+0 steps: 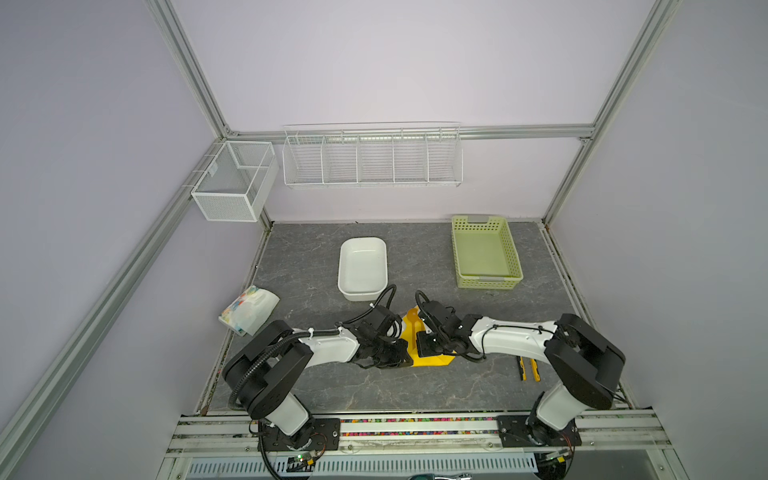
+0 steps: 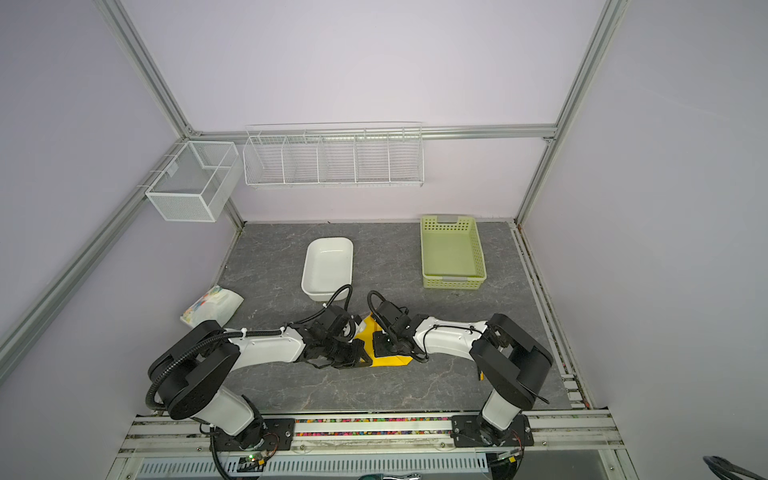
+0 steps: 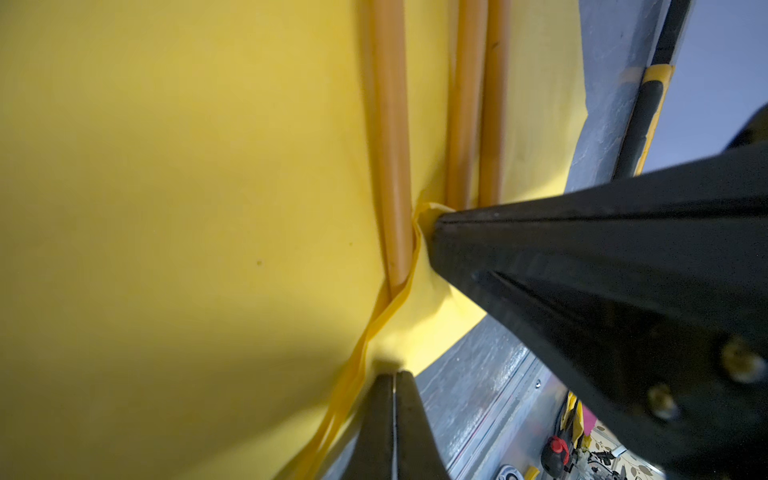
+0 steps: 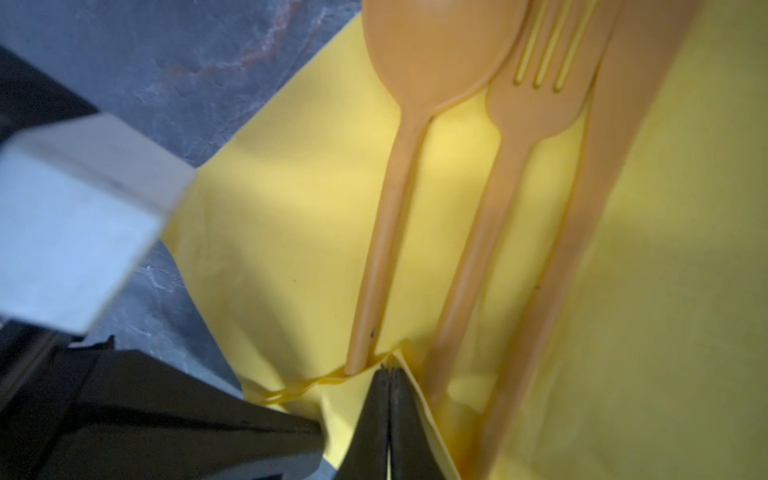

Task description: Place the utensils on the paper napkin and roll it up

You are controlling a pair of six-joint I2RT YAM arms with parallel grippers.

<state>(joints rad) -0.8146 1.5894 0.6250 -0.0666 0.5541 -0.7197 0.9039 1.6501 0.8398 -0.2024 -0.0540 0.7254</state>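
Note:
The yellow paper napkin [image 1: 409,328] [image 2: 365,329] lies near the front middle of the table, mostly covered by both arms. Three orange utensils lie side by side on it: a spoon [image 4: 436,50], a fork [image 4: 536,104] and a third flat piece [image 4: 602,166]. Their handles [image 3: 390,145] run toward both grippers. My left gripper [image 3: 392,374] [image 1: 404,353] is shut, pinching the napkin's near edge. My right gripper [image 4: 388,370] [image 1: 422,350] is shut on the same edge close beside it, at the spoon handle's end. The pinched edge is lifted and creased over the handle ends.
A white tub [image 1: 363,268] stands behind the napkin and a green basket [image 1: 486,253] at the back right. A white printed packet [image 1: 249,309] lies at the left edge. Yellow-and-black pliers [image 1: 528,368] lie under the right arm. Wire baskets [image 1: 372,158] hang on the back wall.

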